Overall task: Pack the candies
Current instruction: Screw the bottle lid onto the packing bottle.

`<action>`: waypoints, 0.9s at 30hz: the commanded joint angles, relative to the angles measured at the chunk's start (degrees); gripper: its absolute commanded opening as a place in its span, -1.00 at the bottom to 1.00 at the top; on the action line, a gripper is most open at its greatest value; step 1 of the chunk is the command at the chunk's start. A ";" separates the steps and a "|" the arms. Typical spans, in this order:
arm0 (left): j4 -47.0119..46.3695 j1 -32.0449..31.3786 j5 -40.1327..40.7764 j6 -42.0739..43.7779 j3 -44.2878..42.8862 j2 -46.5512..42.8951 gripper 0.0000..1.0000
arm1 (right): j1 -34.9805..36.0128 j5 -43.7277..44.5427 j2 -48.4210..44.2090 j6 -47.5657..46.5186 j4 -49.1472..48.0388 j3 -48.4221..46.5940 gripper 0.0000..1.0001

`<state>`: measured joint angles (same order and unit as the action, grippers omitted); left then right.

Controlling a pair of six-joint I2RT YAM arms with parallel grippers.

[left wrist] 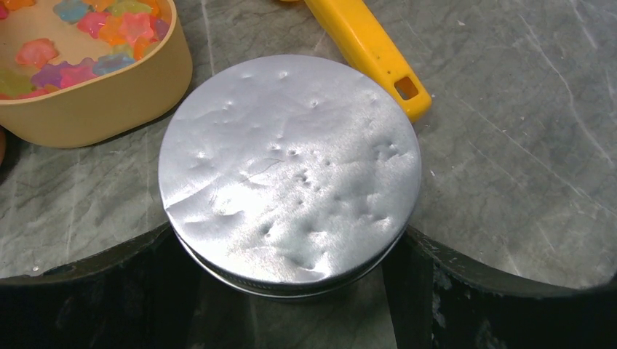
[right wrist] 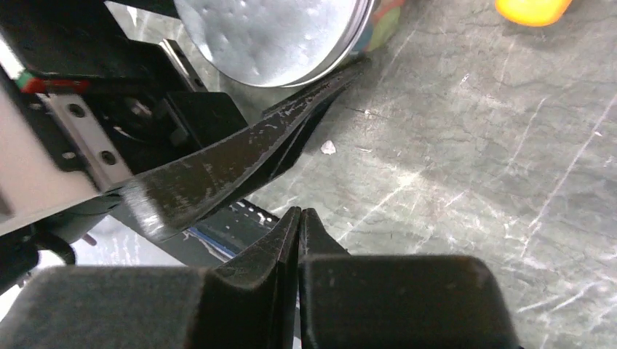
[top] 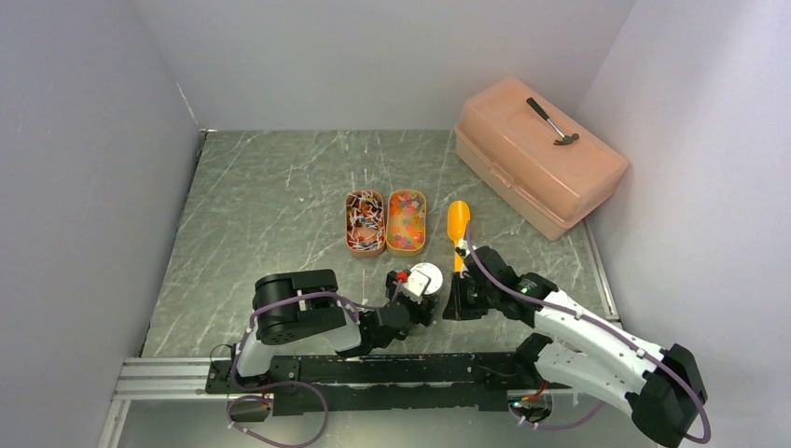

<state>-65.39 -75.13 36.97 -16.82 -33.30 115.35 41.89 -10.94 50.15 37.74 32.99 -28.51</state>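
Observation:
The candies lie in two tan trays at mid-table: small lollipops on white sticks in the left one, gummy bits [top: 407,221] [left wrist: 80,43] in the right one. A jar [top: 425,278] capped by a dented silver lid [left wrist: 291,167] [right wrist: 269,36] stands just in front of them, with coloured sweets [right wrist: 382,22] showing through its wall. My left gripper [top: 420,291] [left wrist: 287,243] has its jaws spread wide and pressed against both sides of the jar under the lid. Right of the jar, my right gripper [top: 455,303] [right wrist: 300,218] is shut on nothing, low over the tabletop.
An orange scoop [top: 458,224] [left wrist: 371,51] lies right of the trays, its handle pointing toward the jar. A salmon toolbox [top: 541,154] with a hammer [top: 555,121] on it stands at the back right. Grey walls close in both sides.

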 commanded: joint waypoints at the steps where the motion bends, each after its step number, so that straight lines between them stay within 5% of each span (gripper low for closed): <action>1: 19.62 0.67 -2.55 -5.60 2.76 4.36 0.36 | 0.06 3.50 -1.74 0.65 4.90 -7.54 -0.85; 11: 23.98 0.60 -2.14 -4.54 1.75 1.83 0.45 | -0.01 11.82 1.54 -3.87 8.18 -18.23 -0.68; 14: 26.71 0.53 -1.02 -4.19 1.56 -0.34 0.58 | 0.01 13.39 2.48 -5.19 9.20 -19.92 -0.58; 16: 30.63 0.40 -0.83 -3.83 0.88 -2.11 0.85 | -0.08 14.08 2.82 -5.91 9.58 -20.47 -0.54; 27: 50.85 0.25 -8.26 -6.65 -1.65 -15.65 0.87 | -0.96 15.45 2.37 -7.59 9.66 -20.68 -0.42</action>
<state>-35.79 -74.91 34.65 -22.33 -35.40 102.02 41.41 2.85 53.01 31.81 43.03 -46.87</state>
